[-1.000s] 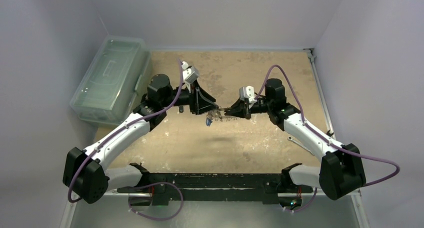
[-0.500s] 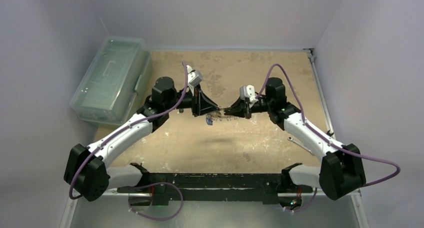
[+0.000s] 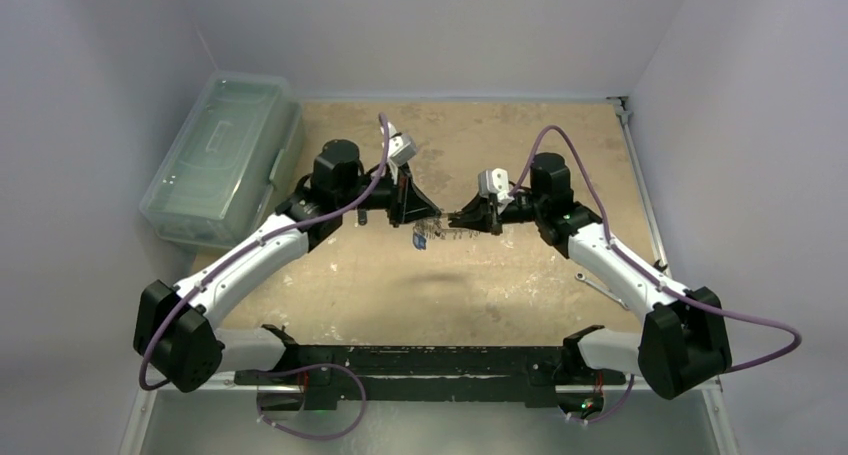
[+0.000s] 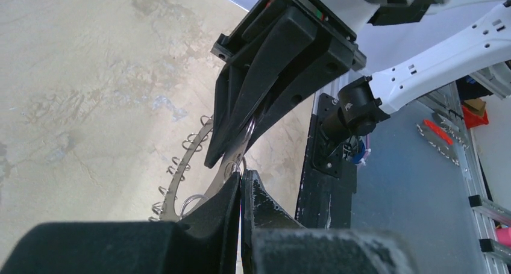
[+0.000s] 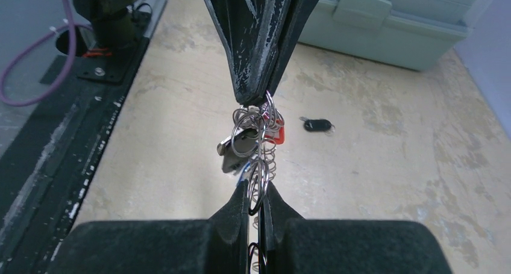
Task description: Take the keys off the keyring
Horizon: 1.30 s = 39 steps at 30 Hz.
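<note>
**Task stage (judged): early, with most of the work left.** Near the table's centre and raised off the surface, the left gripper (image 4: 242, 176) and the right gripper (image 5: 256, 193) meet almost tip to tip. In the top view the left enters from 9 o'clock and the right from 3 o'clock. Each pair of fingers is pressed together on the keyring (image 4: 184, 174), which spans the short gap between them. A bunch of the keys (image 5: 238, 150) hangs from it, so removal is not complete.

**Keyring:** a thin silvery band, seen edge-on from the right wrist, its rim fringed with small wire loops. The keys are silvery, and one has a red head.

Beyond, on the table (image 3: 500, 275), lies a small black item (image 5: 317, 125). It may be a freed key, but this cannot be told. At 10 o'clock stands a clear plastic box (image 3: 220, 155).
</note>
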Each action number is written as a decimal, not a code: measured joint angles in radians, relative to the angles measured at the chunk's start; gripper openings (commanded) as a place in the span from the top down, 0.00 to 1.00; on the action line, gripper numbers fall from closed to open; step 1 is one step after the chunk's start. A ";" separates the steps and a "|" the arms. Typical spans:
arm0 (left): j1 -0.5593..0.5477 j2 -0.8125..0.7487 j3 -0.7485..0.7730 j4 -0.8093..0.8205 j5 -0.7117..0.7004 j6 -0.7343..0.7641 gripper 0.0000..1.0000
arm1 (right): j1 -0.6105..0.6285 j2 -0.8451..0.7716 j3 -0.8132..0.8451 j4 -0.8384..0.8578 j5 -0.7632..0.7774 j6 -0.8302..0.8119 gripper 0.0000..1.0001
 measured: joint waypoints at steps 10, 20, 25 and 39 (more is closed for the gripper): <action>-0.057 0.190 0.278 -0.437 -0.049 0.113 1.00 | -0.002 0.006 0.041 -0.194 0.115 -0.199 1.00; -0.023 0.270 0.269 -0.536 -0.006 0.039 1.00 | 0.008 0.014 0.041 -0.354 0.169 -0.426 1.00; -0.002 0.312 0.234 -0.512 0.096 -0.054 1.00 | 0.016 0.014 0.041 -0.364 0.191 -0.497 1.00; -0.010 0.350 0.201 -0.545 0.147 -0.090 1.00 | 0.043 0.009 0.026 -0.344 0.204 -0.624 1.00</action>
